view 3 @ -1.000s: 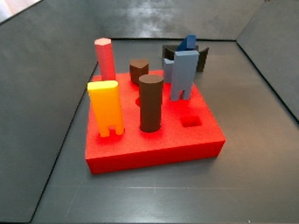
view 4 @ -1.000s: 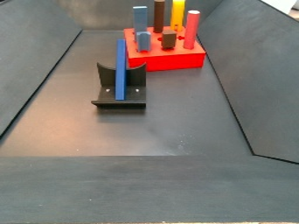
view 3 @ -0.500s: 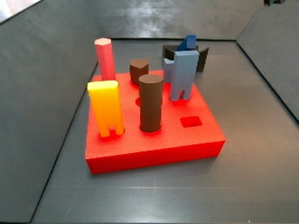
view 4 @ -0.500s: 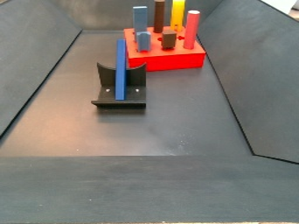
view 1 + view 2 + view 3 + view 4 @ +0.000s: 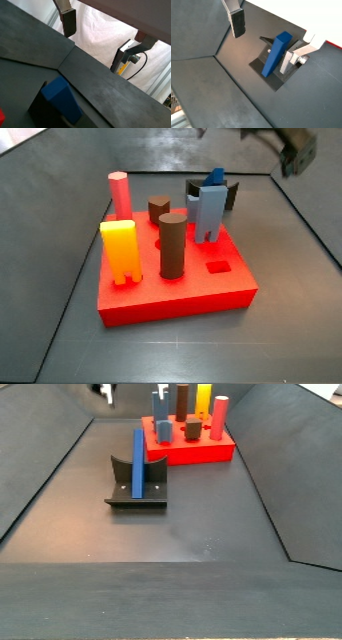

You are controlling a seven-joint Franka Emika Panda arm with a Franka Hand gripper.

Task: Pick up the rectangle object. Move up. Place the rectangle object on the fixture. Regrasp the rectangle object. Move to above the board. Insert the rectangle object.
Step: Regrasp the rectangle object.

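The blue rectangle object [image 5: 274, 54] leans upright against the fixture [image 5: 268, 70], and my gripper [image 5: 271, 30] hangs well above it with its 2 fingers [image 5: 236, 22] spread apart and nothing between them. In both wrist views only silver plates and dark pads show, 1 finger [image 5: 68, 22] on either side of empty space. In a side view the gripper [image 5: 103, 390] is just visible at the upper edge, high over the floor and off to the side of the fixture [image 5: 136, 484].

I judge the regrasp step to be in hand: the rectangle object [image 5: 138, 462] is already set on the fixture, free of me. The next move calls for coming down so the fingers straddle the bar, then closing on it squarely.

Beyond it stands the red board [image 5: 174, 278], crowded with pegs: an orange block [image 5: 120, 250], a brown cylinder, a short brown rounded-triangle piece, a pink hexagonal post [image 5: 120, 195] and a grey-blue piece [image 5: 207, 210]. A small rectangular slot [image 5: 215, 267] lies open near them; those tall neighbours could crowd the insertion later.
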